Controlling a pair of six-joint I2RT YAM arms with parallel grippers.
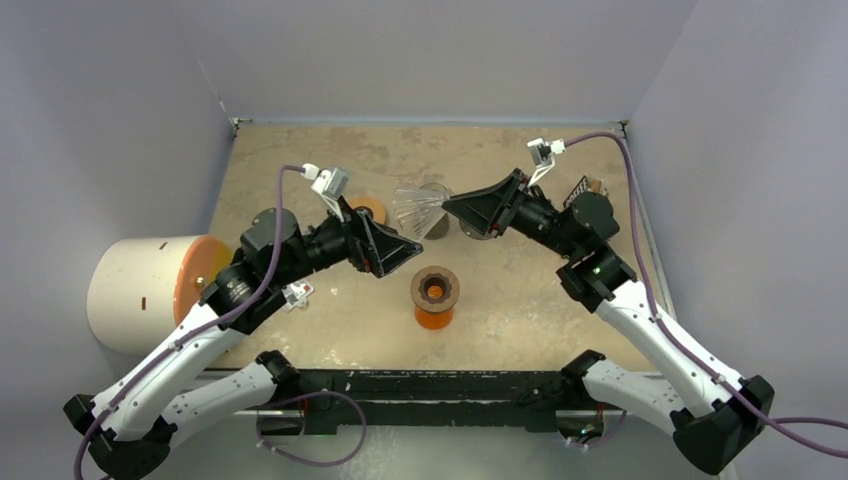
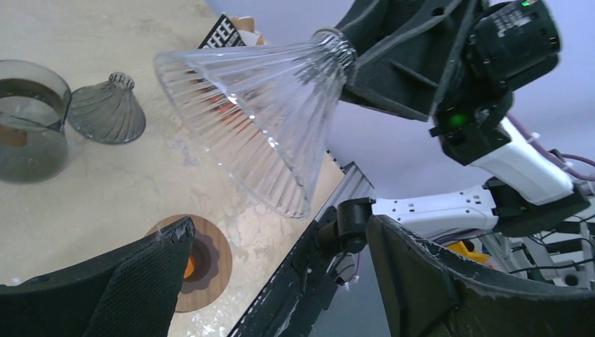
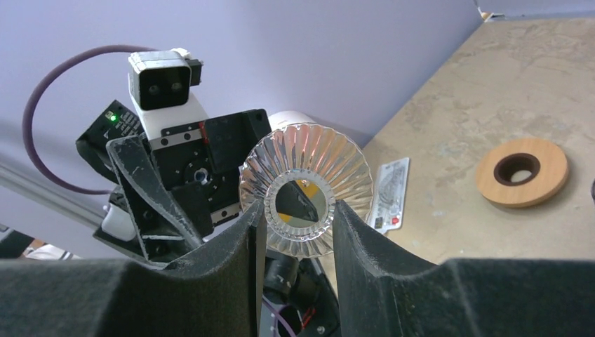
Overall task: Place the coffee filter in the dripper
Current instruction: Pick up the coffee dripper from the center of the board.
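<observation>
Right wrist view: right fingers [image 3: 224,281] clamp the glass dripper [image 3: 309,144] by its neck; left fingers [image 2: 119,288] spread wide, empty.

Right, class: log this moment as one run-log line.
right pincer: shut on dripper, held sideways in air | left pincer: open, empty, facing dripper mouth | coffee filter: not in view

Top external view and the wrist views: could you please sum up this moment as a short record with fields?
held item: clear ribbed glass dripper cone, lying sideways in the air
right pincer: shut on the cone's narrow end
left pincer: open, empty, near the cone's mouth
coffee filter: not identifiable
on table: orange glass vessel with wooden collar; loose wooden ring; smoky grey glass cup
</observation>
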